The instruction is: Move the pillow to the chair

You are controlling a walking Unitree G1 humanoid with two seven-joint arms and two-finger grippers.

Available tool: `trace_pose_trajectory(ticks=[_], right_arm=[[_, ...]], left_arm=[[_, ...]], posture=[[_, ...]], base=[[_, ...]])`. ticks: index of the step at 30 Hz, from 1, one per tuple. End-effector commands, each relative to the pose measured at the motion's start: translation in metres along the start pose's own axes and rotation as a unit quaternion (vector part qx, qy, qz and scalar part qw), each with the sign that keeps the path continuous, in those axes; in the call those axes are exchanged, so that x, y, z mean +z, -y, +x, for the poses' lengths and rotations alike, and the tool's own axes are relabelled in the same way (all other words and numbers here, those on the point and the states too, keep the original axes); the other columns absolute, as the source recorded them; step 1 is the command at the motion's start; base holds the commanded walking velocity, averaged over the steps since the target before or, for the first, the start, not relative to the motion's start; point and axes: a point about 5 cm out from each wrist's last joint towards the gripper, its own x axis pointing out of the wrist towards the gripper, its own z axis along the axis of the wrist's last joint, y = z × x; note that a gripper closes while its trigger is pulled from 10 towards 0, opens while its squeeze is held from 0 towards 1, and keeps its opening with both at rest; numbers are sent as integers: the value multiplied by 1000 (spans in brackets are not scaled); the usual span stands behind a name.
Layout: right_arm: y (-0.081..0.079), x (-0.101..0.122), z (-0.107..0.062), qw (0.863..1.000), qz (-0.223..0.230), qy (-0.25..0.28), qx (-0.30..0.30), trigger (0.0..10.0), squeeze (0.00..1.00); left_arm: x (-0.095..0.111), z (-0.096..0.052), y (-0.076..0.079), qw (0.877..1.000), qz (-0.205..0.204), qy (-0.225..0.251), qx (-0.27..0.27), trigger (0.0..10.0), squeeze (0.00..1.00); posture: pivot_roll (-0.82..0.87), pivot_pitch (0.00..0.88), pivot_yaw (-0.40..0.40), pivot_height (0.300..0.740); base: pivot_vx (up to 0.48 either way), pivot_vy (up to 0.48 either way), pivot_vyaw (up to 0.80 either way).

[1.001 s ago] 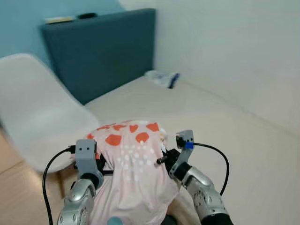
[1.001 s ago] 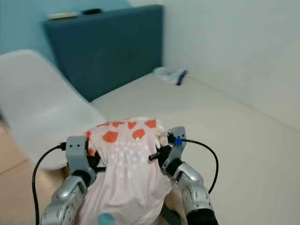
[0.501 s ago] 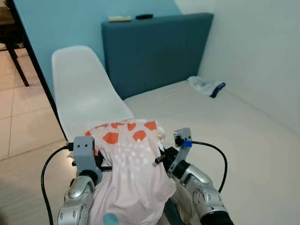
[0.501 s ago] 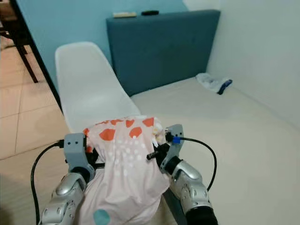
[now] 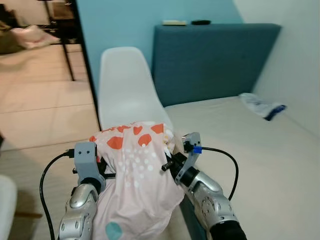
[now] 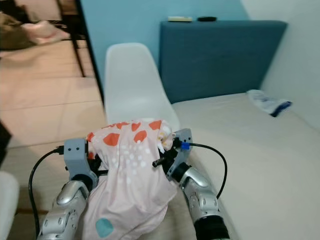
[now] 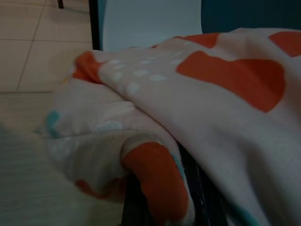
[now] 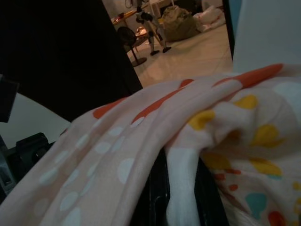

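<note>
Pillow [image 5: 135, 175] lower centre of frame, pinched between left end effector [image 5: 92, 172] and right end effector [image 5: 172, 167], each clamped on fabric for carrying. White chair [image 5: 127, 90] just behind.

A pink pillow [image 5: 135, 180] with orange hearts and white dots hangs before the white chair [image 5: 127, 90].
</note>
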Motion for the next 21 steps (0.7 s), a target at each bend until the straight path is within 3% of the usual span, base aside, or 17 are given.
trace_pose_trajectory(ticks=[1,21], right_arm=[[-21,-1,15,998,1,2,67,10000,0],[-19,-4,16,998,-3,-7,69,10000,0]], left_arm=[[10,8,26,998,0,26,-52,10000,0],[-4,7,26,999,-6,7,-47,10000,0]], posture=[[109,0,-57,740],[108,0,-63,740]], base=[[0,0,744],[0,0,747]])
